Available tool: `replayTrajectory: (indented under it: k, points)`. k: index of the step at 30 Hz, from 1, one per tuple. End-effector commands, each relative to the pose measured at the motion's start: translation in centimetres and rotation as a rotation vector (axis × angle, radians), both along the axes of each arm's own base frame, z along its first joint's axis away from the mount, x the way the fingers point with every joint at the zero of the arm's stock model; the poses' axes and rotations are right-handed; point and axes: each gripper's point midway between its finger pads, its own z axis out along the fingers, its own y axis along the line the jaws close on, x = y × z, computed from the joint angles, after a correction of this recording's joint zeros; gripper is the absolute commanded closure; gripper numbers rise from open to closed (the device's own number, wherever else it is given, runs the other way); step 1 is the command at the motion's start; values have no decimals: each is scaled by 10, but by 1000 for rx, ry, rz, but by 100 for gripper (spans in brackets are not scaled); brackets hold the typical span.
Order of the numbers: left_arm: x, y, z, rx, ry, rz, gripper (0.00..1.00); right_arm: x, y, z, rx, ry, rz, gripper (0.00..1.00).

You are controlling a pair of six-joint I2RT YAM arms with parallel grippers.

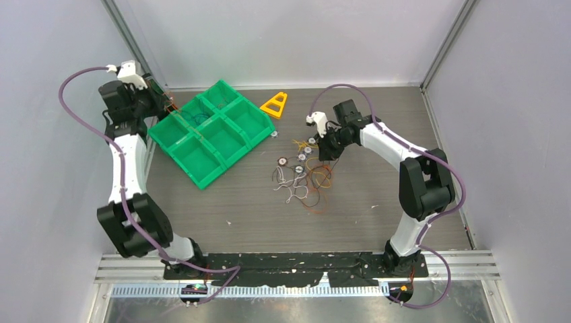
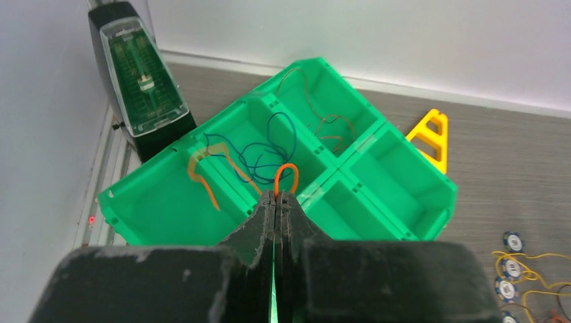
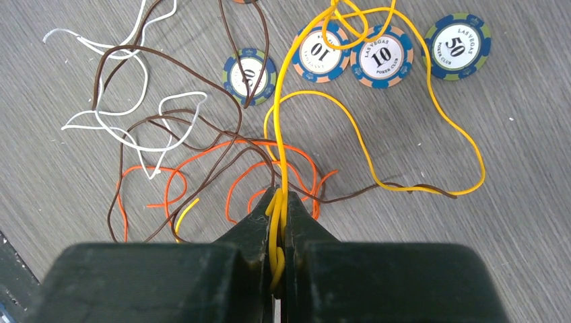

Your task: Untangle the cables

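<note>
A bunch of thin cables (image 1: 303, 180) lies tangled mid-table. In the right wrist view I see yellow (image 3: 431, 108), orange (image 3: 222, 155), dark brown (image 3: 168, 60) and white (image 3: 135, 131) wires looping over each other. My right gripper (image 3: 278, 196) is shut on the yellow wire, low over the tangle. My left gripper (image 2: 277, 196) is shut on an orange wire (image 2: 285, 176), held above the green bin (image 2: 404, 202). A blue wire (image 2: 269, 145) and a brown wire (image 2: 323, 121) lie in separate bin compartments. Another orange length (image 2: 202, 178) hangs over a bin wall.
Several poker chips (image 3: 380, 54) lie among the wires, also seen in the top view (image 1: 301, 157). A yellow triangular piece (image 1: 275, 104) sits behind the green bin (image 1: 209, 131). A dark device with a green window (image 2: 141, 81) stands left of the bin.
</note>
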Motion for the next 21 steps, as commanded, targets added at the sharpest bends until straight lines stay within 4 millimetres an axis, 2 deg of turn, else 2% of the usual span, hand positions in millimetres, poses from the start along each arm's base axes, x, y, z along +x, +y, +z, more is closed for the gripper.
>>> replayTrajectory:
  k: [1, 8, 18, 21]
  points:
    - [29, 21, 11, 86, -79, -8, 100, 4, 3, 34, 48, -50, -8, 95]
    - [59, 62, -23, 142, -33, 56, 100, 1, 0, 42, 63, -37, -22, 95]
    - [73, 99, -36, 248, 15, 137, 100, -9, -10, 42, 80, -7, -37, 94]
    - [75, 105, -42, 269, 31, 147, 100, -9, -13, 42, 77, -6, -35, 95]
